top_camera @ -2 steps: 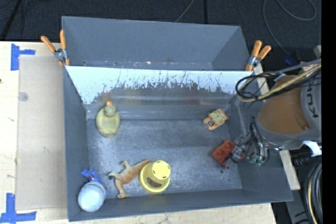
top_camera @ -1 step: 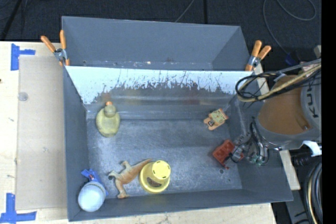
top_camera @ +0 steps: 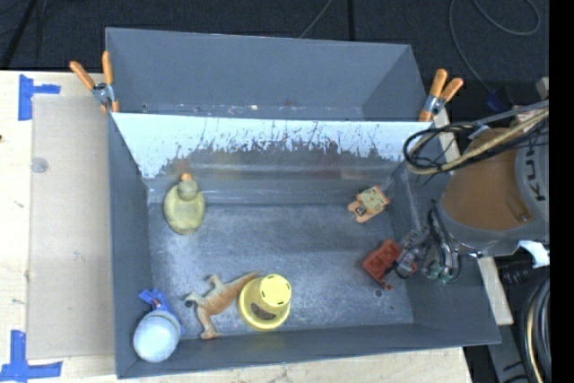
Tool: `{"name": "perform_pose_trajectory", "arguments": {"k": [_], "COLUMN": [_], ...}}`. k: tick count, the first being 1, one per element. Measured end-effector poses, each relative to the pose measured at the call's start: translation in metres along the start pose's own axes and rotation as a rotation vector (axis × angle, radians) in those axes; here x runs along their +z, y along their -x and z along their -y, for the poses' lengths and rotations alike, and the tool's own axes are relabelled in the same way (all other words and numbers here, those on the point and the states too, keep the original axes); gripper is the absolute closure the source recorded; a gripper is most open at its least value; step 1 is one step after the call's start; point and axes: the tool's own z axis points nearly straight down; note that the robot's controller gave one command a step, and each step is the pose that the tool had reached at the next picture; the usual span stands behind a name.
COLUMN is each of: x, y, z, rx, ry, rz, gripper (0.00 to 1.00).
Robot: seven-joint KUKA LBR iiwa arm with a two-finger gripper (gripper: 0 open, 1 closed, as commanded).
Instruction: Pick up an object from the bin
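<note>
Count in bin (top_camera: pixel 269 85): one red blocky piece (top_camera: pixel 380 260), one small tan-and-orange toy (top_camera: pixel 369 204), one yellow-green bottle shape (top_camera: pixel 184 208), one yellow cup (top_camera: pixel 266 300), one tan lizard figure (top_camera: pixel 213 299), one white ball-like thing with blue cap (top_camera: pixel 156 335). Six in all.

Cup, lizard figure and ball-like thing crowded along front wall at left. Wide bare floor across middle.

Tool (top_camera: pixel 405 266) low at right wall, just beside red blocky piece. Spread of tool: cannot tell.

Red blocky piece near front-right corner, well apart from the rest. Long axis tilted, lower left to upper right in view.
</note>
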Motion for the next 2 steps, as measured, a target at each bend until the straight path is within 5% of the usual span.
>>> {"name": "perform_pose_trajectory", "arguments": {"k": [2], "x": [-0.031], "y": [-0.001], "z": [0.0], "rx": [-0.001], "ry": [0.0], "rz": [0.0], "gripper": [1.0]}}
